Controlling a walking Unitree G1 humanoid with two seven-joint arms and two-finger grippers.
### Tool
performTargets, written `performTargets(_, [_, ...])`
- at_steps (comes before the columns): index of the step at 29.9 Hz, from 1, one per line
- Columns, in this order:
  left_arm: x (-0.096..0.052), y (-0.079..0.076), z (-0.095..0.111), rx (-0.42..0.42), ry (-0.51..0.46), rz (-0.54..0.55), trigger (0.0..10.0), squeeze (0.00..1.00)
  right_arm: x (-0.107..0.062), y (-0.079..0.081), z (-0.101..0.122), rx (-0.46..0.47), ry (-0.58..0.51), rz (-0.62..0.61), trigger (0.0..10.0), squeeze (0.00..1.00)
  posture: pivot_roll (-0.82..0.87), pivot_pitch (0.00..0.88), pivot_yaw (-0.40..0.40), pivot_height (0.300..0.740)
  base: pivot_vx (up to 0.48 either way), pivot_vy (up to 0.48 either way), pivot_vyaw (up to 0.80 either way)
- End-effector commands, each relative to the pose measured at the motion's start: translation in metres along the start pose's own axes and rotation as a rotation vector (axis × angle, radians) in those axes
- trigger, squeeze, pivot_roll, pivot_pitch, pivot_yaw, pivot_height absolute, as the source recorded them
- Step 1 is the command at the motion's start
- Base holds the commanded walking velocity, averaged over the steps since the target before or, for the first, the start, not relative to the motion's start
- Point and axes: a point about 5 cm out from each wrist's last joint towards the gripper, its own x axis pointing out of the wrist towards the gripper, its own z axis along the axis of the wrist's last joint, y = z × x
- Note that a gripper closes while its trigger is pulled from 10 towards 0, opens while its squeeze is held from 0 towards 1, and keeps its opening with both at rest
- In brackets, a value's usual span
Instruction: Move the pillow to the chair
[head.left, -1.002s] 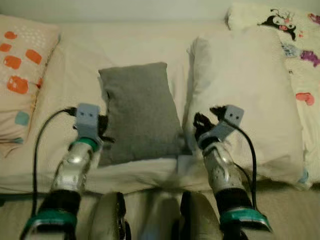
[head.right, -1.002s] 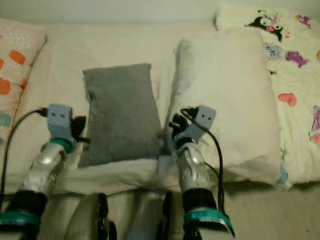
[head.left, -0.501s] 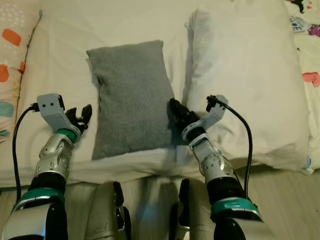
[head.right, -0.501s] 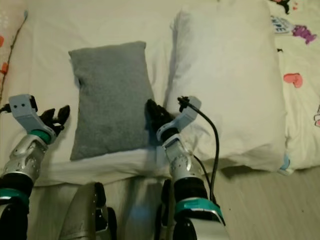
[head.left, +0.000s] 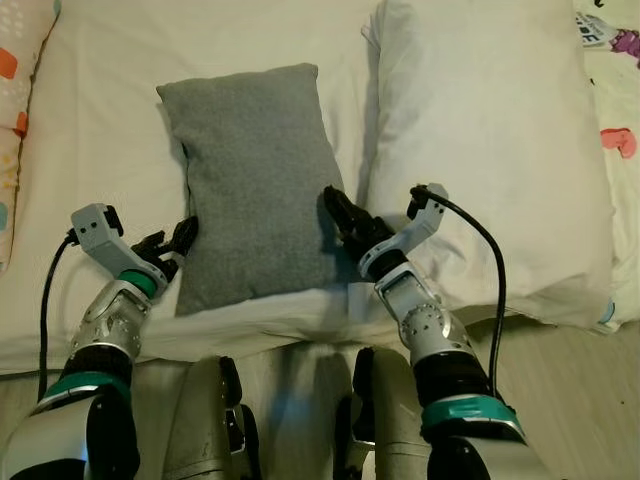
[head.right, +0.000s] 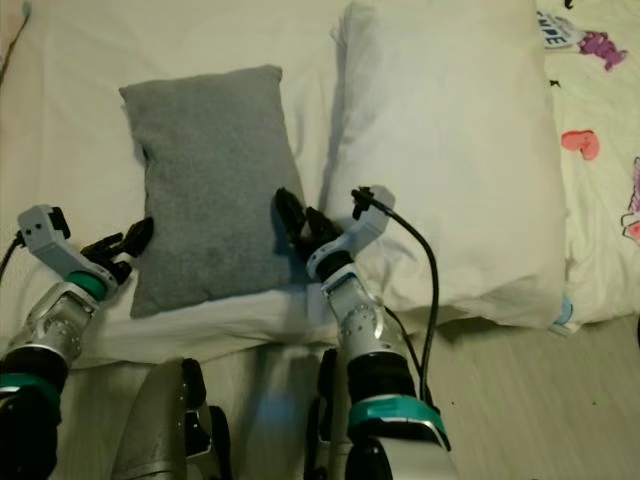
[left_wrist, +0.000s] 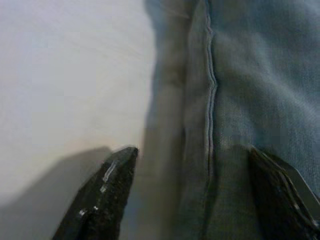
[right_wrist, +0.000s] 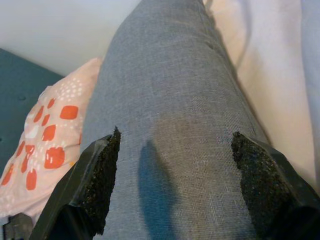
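Patterned pillow (head.left: 12, 150) with orange patches at the bed's (head.left: 90, 130) left edge, barely in frame in the head views; the right wrist view shows it lying past the grey pillow's far side.

Left end effector (head.left: 170, 243) sits low over the white sheet at the grey pillow's (head.left: 255, 180) left edge, near that pillow's front-left corner. Fingers spread. In the left wrist view one fingertip (left_wrist: 112, 175) is over bare sheet, the other over the grey fabric past the side seam, so the pillow's edge lies between them. Contact not confirmable.

Grey pillow lies flat on the bed, near the front edge, long axis running front to back, slightly skewed. It sits between the two end effectors and just beside the large white pillow, with a narrow strip of sheet between them.

Right end effector (head.left: 341, 217) is at the grey pillow's right edge, about midway to the front corner, pointing across the pillow toward the left. Fingers spread wide; in the right wrist view both foam-like pads (right_wrist: 102, 175) flank the grey surface with the pillow body running between them. Not clamped. Black cable loops from the wrist back along the forearm.

Large white pillow (head.left: 490, 150) on the right half of the bed, front corner reaching the bed's front edge. Cartoon-print bedding (head.left: 618, 110) along the far right edge.

Wood-tone floor (head.left: 580, 400) in front of the bed, lower right.
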Motion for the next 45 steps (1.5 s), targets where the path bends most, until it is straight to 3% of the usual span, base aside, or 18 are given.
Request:
performTargets(1, [-0.005,0.005,-0.014,-0.087,0.028,0.006,10.0,1.00,-0.004,0.009,-0.028,0.103,0.037,0.008,10.0,1.00,-0.12,0.390,0.011,0.590,0.000,0.000,0.00])
performTargets(5, [-0.004,0.000,-0.011,-0.158,-0.009,-0.051,10.0,1.00,-0.006,0.010,-0.035,0.123,0.064,0.003,10.0,1.00,-0.13,0.389,0.009,0.590,0.000,0.000,0.00])
performTargets(10, [-0.004,-0.004,-0.016,-0.209,0.018,-0.119,10.0,1.00,-0.006,0.015,-0.044,0.125,0.118,0.015,10.0,1.00,-0.13,0.388,0.004,0.590,0.000,0.000,0.00])
performTargets(14, [-0.006,-0.006,-0.025,-0.269,0.052,-0.149,10.0,1.00,-0.006,0.023,-0.053,0.146,0.165,0.041,10.0,1.00,-0.14,0.387,0.004,0.590,0.000,0.000,0.00])
performTargets(19, [-0.010,-0.011,-0.040,-0.365,0.075,-0.196,10.0,1.00,-0.013,0.047,-0.070,0.220,0.237,0.127,10.0,1.00,-0.15,0.377,0.007,0.590,0.000,0.000,0.00])
performTargets(27, [-0.011,-0.015,-0.047,-0.402,0.088,-0.229,10.0,1.00,-0.021,0.062,-0.083,0.294,0.307,0.196,10.0,1.00,-0.13,0.372,0.007,0.590,0.000,0.000,0.00])
performTargets(30, [-0.013,-0.013,-0.046,-0.411,0.083,-0.239,10.0,1.00,-0.027,0.064,-0.096,0.237,0.385,0.205,10.0,1.00,-0.12,0.375,0.006,0.590,0.000,0.000,0.00])
performTargets(33, [-0.020,-0.003,-0.047,-0.359,0.106,-0.219,10.0,1.00,-0.031,0.061,-0.113,0.117,0.464,0.149,10.0,1.00,-0.11,0.375,0.006,0.590,0.000,0.000,0.00])
performTargets(34, [-0.020,-0.003,-0.047,-0.359,0.106,-0.219,10.0,1.00,-0.031,0.061,-0.113,0.117,0.464,0.149,10.0,1.00,-0.11,0.375,0.006,0.590,0.000,0.000,0.00])
performTargets(35, [-0.022,0.001,-0.047,-0.327,0.116,-0.195,10.0,1.00,-0.030,0.061,-0.115,0.081,0.472,0.129,10.0,0.81,-0.11,0.378,0.007,0.590,0.000,0.000,0.00])
performTargets(39, [-0.024,0.005,-0.047,-0.297,0.121,-0.170,10.0,1.00,-0.029,0.061,-0.117,0.054,0.476,0.112,10.0,0.81,-0.11,0.378,0.008,0.590,0.000,0.000,0.00])
performTargets(40, [-0.027,0.013,-0.045,-0.247,0.113,-0.106,10.0,0.76,-0.028,0.062,-0.116,0.059,0.462,0.097,10.0,0.00,-0.11,0.373,0.010,0.590,0.000,0.000,0.00])
performTargets(41, [-0.029,0.021,-0.042,-0.193,0.106,-0.034,10.0,0.00,-0.026,0.063,-0.115,0.064,0.449,0.087,10.0,0.00,-0.11,0.373,0.010,0.590,0.000,0.000,0.00])
performTargets(42, [-0.031,0.029,-0.037,-0.147,0.087,0.043,10.0,0.00,-0.025,0.064,-0.114,0.070,0.439,0.079,10.0,0.00,-0.11,0.378,0.013,0.590,0.000,0.000,0.00])
performTargets(44, [-0.031,0.029,-0.037,-0.147,0.087,0.043,10.0,0.00,-0.025,0.064,-0.114,0.070,0.439,0.079,10.0,0.00,-0.11,0.378,0.013,0.590,0.000,0.000,0.00])
performTargets(45, [-0.034,0.037,-0.032,-0.100,0.067,0.113,10.0,0.00,-0.024,0.065,-0.113,0.073,0.431,0.075,10.0,0.00,-0.11,0.379,0.014,0.590,0.000,0.000,0.00])
